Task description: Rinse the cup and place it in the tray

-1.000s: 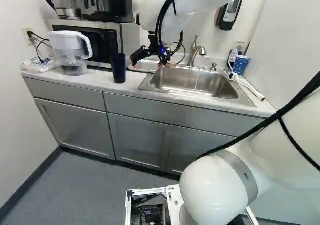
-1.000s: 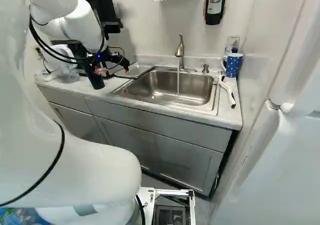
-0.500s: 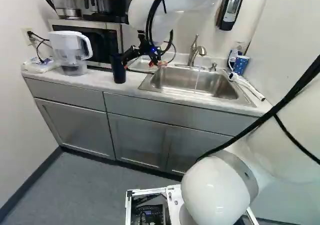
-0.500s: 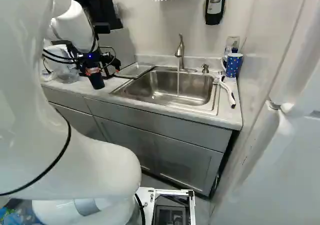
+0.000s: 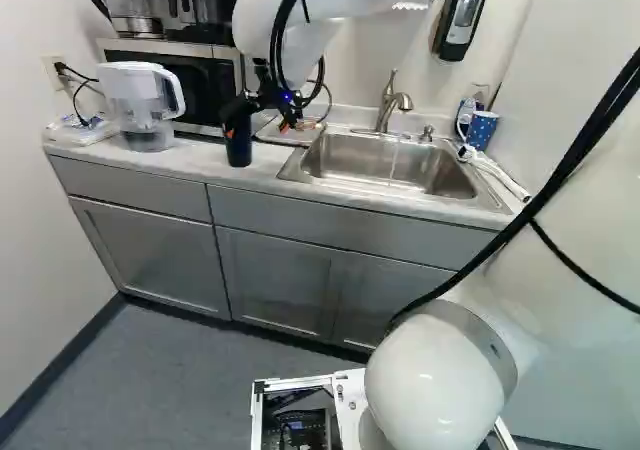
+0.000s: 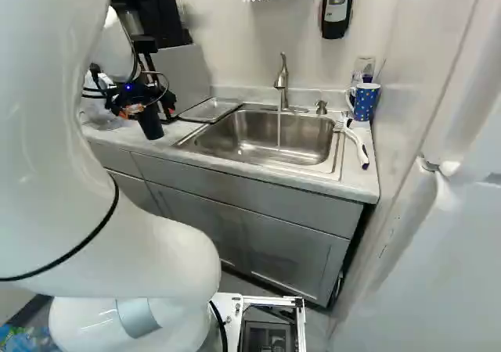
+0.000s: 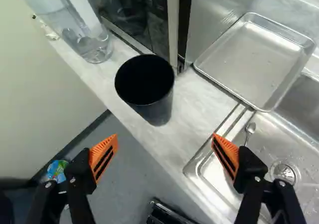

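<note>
So the whole next move comes down to where the dark cup (image 7: 158, 109) is versus the claw (image 7: 165, 137), and it's ahead of it, out past the tips, a bit off toward the fingertip on the floor side. Claw's spread wide and has hold of nothing. The gap looks roomy enough for the cup, imo, but I'd shift it over toward the cup before sliding in, otherwise that fingertip could clip the wall and shove it.

Cup's standing upright on the counter (image 5: 200, 160), left of the sink (image 6: 227, 141), close to the near edge, mouth up. So its long axis is vertical, and a grab from the sides makes sense. Inside is just dark, can't tell if there's anything in it.

Container-wise: the metal tray (image 7: 251, 59) is at the sink's left side, further back than the cup, and nothing shows in it. Sink has a spoon (image 7: 250, 128) near the drain (image 7: 284, 172), and the faucet (image 6: 282, 82) is running, so rinsing should be ready to go after the pickup. I'd call this the approach step, with rinse and tray both to come.
</note>
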You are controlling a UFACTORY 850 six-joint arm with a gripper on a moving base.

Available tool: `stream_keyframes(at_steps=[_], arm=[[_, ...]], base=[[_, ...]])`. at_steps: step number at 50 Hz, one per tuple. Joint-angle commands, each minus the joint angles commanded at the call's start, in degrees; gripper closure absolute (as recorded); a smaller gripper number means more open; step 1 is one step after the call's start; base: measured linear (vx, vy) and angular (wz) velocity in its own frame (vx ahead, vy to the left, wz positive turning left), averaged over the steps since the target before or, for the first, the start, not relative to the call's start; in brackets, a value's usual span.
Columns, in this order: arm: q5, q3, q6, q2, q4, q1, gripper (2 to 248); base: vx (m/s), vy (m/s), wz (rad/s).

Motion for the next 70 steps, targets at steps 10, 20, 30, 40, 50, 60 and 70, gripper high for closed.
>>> stream_keyframes(at_steps=[10,20,30,40,50,60,70], arm=[[0.0,-1.0,0.0,-1.1,0.0,1.2,3],[0.0,-1.0,0.0,-1.1,0.0,1.2,3],[0.0,-1.0,0.0,-1.1,0.0,1.2,3],[0.7,-0.9,0.0,-1.4,0.0,1.2,3],[2.5,-0.4,0.0,-2.2,0.0,1.3,3],[4.7,0.2,0.0,-3.0,0.0,1.4,3],[7.4,1.0,0.0,-3.7,0.0,1.6,3]], base=[[0.0,0.0,0.0],[0.0,0.0,0.0],[0.0,0.0,0.0],[0.0,0.0,0.0],[0.0,0.0,0.0],[0.0,0.0,0.0],[0.0,0.0,0.0]])
